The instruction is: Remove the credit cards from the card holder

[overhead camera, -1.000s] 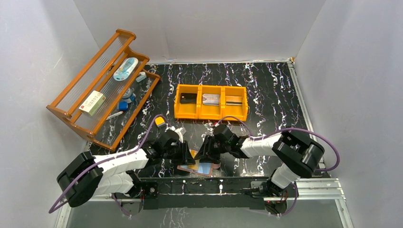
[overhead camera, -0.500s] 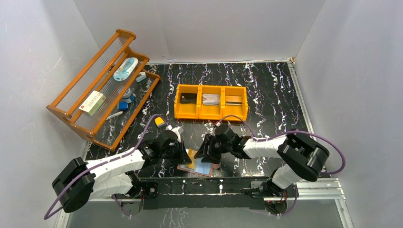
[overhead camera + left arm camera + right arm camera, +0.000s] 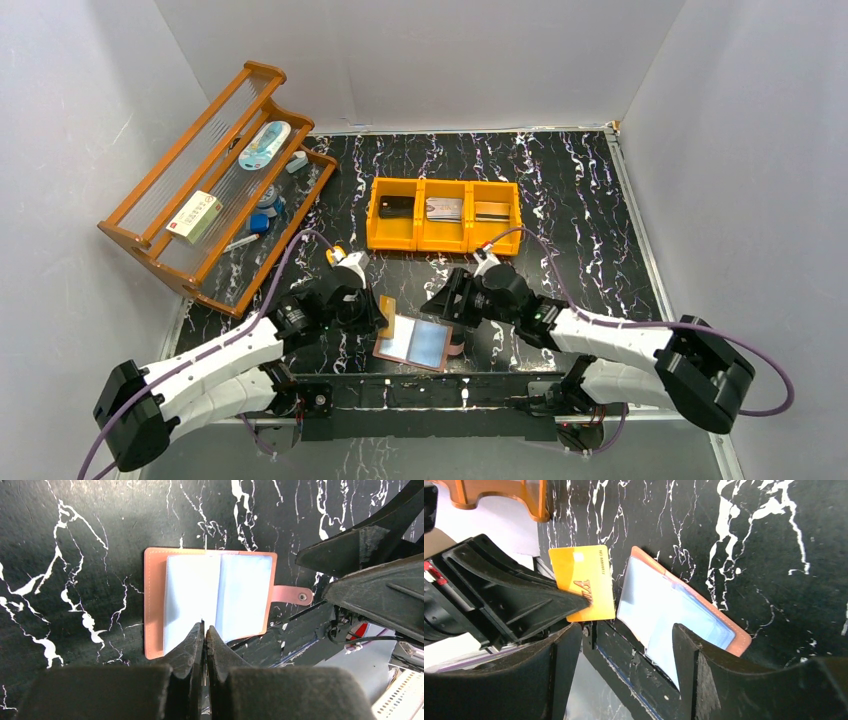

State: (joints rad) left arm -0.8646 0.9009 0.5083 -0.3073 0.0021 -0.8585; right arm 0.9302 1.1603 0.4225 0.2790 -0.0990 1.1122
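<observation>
1. My left gripper [image 3: 204, 630] is pinched shut on a yellow card [image 3: 583, 577].
2. The holder [image 3: 215, 600] lies open and flat just ahead of those tips, beside the card.
3. My right gripper [image 3: 626, 630] is wide open and empty, hovering over the holder.
4. Hold the pinch firm and lift the card level and clear before letting go.

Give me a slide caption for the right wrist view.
Left gripper holds a yellow card beside the open card holder.
</observation>
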